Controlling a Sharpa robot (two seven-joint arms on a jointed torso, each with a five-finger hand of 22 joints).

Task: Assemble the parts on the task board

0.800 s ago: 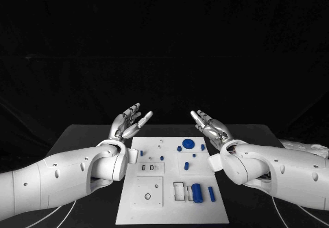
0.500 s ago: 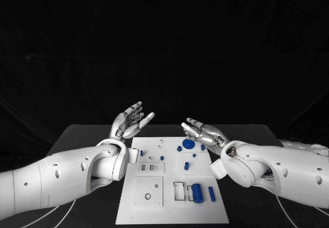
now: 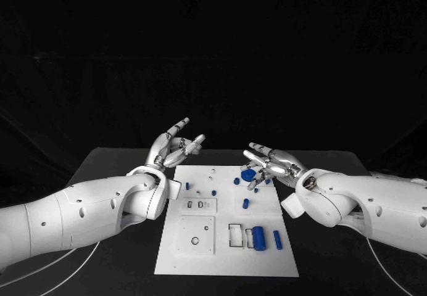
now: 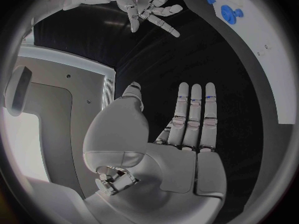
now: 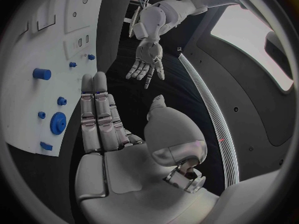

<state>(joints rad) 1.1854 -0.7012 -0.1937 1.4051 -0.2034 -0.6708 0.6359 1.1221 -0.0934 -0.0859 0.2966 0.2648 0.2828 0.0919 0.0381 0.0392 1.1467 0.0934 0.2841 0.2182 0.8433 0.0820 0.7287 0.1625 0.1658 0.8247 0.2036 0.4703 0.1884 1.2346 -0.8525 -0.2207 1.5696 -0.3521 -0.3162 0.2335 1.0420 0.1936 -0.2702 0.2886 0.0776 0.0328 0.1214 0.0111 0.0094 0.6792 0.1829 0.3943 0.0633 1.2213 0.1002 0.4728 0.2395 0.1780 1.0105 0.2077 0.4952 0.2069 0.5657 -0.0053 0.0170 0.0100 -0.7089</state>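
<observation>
The white task board (image 3: 227, 262) lies in the middle of the black table. At its far end sits a round blue gear (image 3: 247, 175) with several small blue parts (image 3: 244, 202) around it. A thick blue cylinder (image 3: 258, 237) and a slim blue piece (image 3: 277, 239) lie near the front right. My right hand (image 3: 269, 165) hovers over the board's far right corner, close beside the gear, fingers spread and empty. My left hand (image 3: 178, 147) is raised by the far left corner, fingers apart, holding nothing. The right wrist view shows my right hand (image 5: 102, 119) stretched flat next to the gear (image 5: 58, 123).
White rectangular recesses (image 3: 234, 235) and a square plate with a hole (image 3: 195, 240) take up the board's near half. Black table (image 3: 116, 166) stretches on both sides of the board. The left wrist view shows my left hand (image 4: 187, 129) flat over dark table, the board (image 4: 261, 55) alongside.
The head view has tilted, shifting the whole scene up. My right hand has moved level and turned towards the gear at the board's far end. The left hand stays raised.
</observation>
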